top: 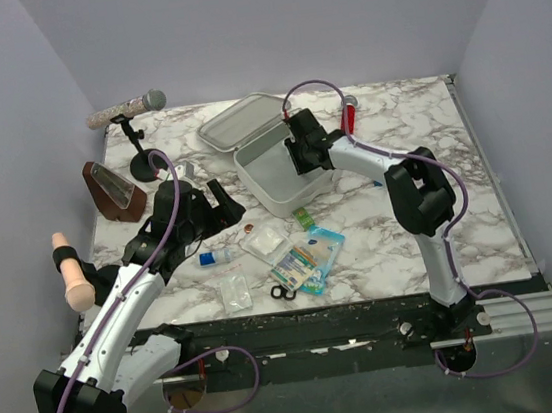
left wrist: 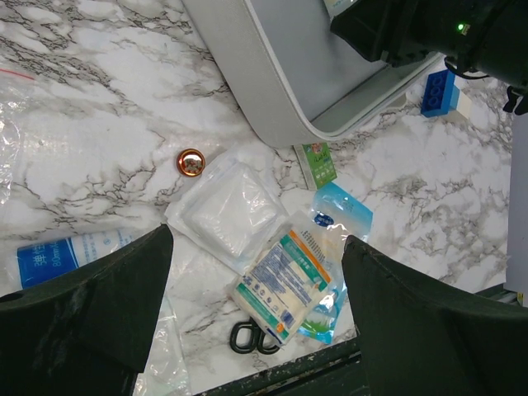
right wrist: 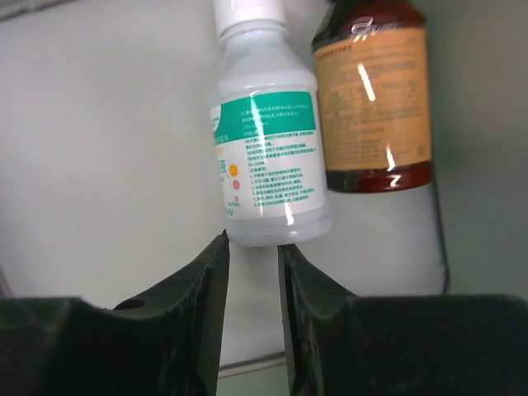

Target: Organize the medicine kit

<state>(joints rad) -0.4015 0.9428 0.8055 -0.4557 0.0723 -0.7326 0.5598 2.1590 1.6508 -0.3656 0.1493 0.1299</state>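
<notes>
The medicine kit (top: 272, 189), a pale grey-white tin, stands open with its lid (top: 240, 120) laid back. My right gripper (top: 302, 155) is inside it. In the right wrist view the gripper (right wrist: 252, 247) has a narrow empty gap between its fingers, just below a white green-labelled bottle (right wrist: 266, 140) that lies on the kit floor (right wrist: 107, 148) beside a brown bottle (right wrist: 375, 99). My left gripper (left wrist: 256, 239) is wide open and empty above a white gauze pack (left wrist: 227, 210) and a printed packet (left wrist: 285, 280) in front of the kit (left wrist: 256, 82).
Black scissors (left wrist: 252, 338), a blue packet (left wrist: 338, 214), a green sachet (left wrist: 318, 163), a copper cap (left wrist: 191, 162) and a blue-labelled tube (left wrist: 66, 252) lie near the front edge. A red cylinder (top: 350, 117), a microphone (top: 128, 109) and a brown metronome (top: 113, 191) stand behind.
</notes>
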